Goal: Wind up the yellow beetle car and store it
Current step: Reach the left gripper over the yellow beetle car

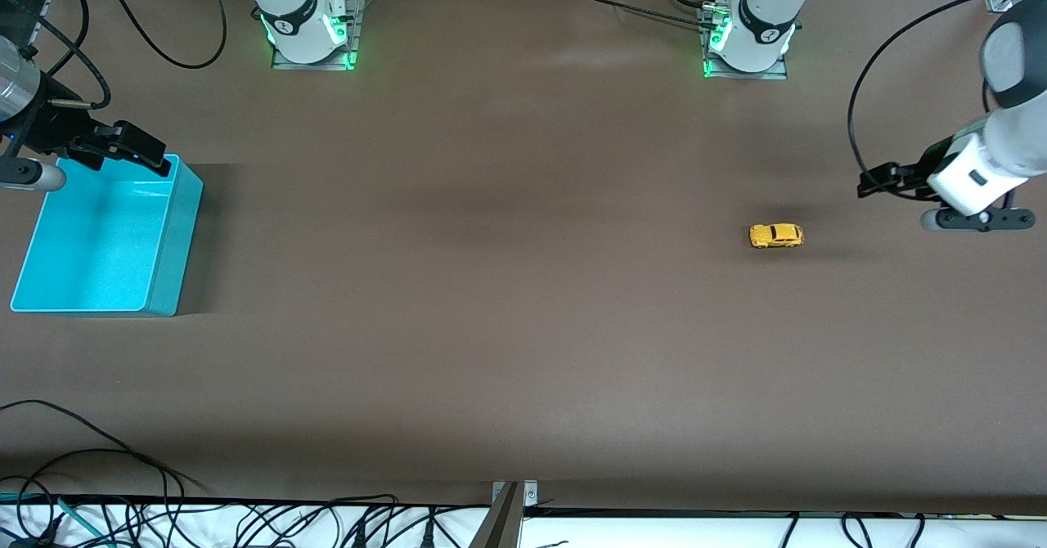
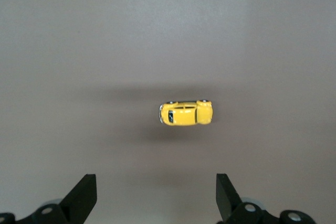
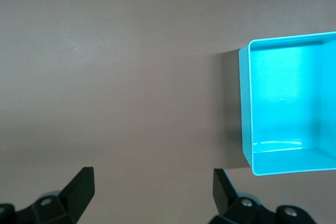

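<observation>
The worktop (image 1: 523,286) is a broad, matte brown sheet, smooth and flat. At the right arm's end sits a turquoise bin (image 1: 176,229), a glossy plastic rectangle with thin straight walls and rounded corners, nothing inside it. The right end effector (image 1: 135,149) hangs over the bin's rim nearest the robot bases, its two black wedge-shaped fingers (image 3: 79,187) spread wide and holding nothing. The left end effector (image 1: 879,180) hangs over bare worktop at the left arm's end, fingers (image 2: 84,198) likewise spread wide and empty. The yellow beetle car (image 1: 776,235), small, rounded and shiny with dark windows, stands on its wheels on the worktop near the left end effector, well apart from the bin.
</observation>
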Controlling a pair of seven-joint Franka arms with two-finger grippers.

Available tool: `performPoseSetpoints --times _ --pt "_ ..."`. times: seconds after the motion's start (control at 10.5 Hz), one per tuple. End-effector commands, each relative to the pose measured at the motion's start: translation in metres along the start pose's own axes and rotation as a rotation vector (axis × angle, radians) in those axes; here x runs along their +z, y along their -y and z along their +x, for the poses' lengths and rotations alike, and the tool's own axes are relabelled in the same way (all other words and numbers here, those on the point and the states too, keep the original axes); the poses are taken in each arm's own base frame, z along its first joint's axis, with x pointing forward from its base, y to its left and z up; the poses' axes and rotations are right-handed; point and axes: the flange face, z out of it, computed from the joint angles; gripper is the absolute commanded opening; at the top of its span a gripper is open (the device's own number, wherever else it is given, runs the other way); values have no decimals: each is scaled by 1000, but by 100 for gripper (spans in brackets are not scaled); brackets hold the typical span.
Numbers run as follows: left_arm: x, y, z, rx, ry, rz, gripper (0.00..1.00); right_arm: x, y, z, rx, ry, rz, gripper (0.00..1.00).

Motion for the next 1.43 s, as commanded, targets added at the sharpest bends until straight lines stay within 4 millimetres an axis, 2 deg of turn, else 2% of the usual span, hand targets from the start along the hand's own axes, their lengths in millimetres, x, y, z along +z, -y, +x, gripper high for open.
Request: performPoseSetpoints --times 0.0,0.48,0.67,0.76,0.86,1.15,1.34 --pt "31 -2 -5 1 -41 -11 100 -7 0 -1 2 0 -5 100" --pt "92 -4 1 4 -98 -6 100 -7 0 -1 2 0 -5 100" --pt "113 -12 4 21 -110 -4 100 -8 0 -1 2 -1 -5 100" --pt "120 -26 1 60 -96 -2 100 -7 0 -1 2 0 -5 100" --pt "125 -38 -1 198 -84 2 100 -7 0 -1 2 0 -5 100" --pt "129 -34 -2 712 -75 21 100 -8 -1 -1 0 -1 -5 100" --pt "138 -30 -1 974 -68 30 100 -9 0 -1 -1 -3 -6 100"
